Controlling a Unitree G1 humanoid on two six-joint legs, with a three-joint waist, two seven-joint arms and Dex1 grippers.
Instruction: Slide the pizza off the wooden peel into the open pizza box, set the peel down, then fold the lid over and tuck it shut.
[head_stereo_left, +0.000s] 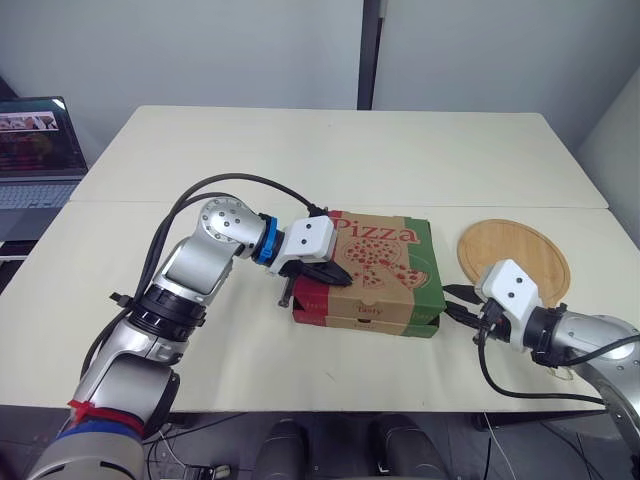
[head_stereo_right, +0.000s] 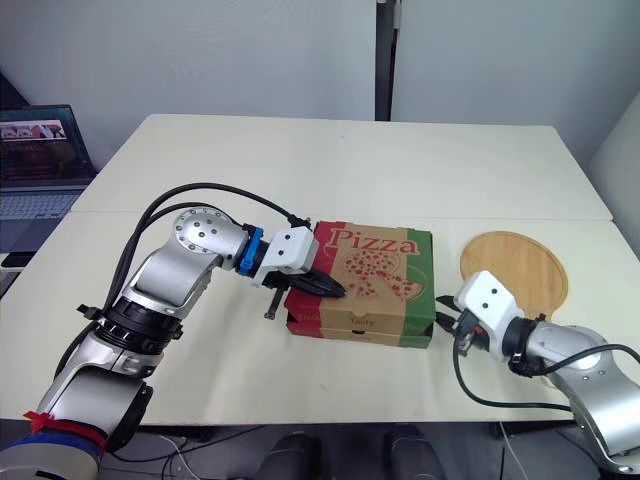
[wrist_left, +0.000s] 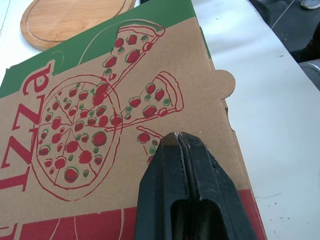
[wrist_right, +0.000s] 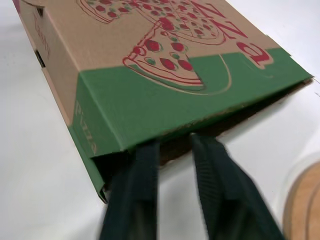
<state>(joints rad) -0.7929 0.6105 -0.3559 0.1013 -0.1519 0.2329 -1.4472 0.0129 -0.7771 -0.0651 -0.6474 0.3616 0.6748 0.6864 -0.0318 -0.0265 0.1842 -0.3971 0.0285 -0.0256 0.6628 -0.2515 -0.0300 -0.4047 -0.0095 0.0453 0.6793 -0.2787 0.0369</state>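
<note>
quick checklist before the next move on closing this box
1. Peel set down on the table, off the pizza box: ok.
2. Lid folded over the box: ok.
3. Left gripper shut, tip resting on the lid: ok.
4. Right gripper open at the box's right side: ok.
5. Green side flap tucked in: not ok, a dark gap shows beneath it.
6. Pizza inside: cannot tell, the lid covers it.
</note>
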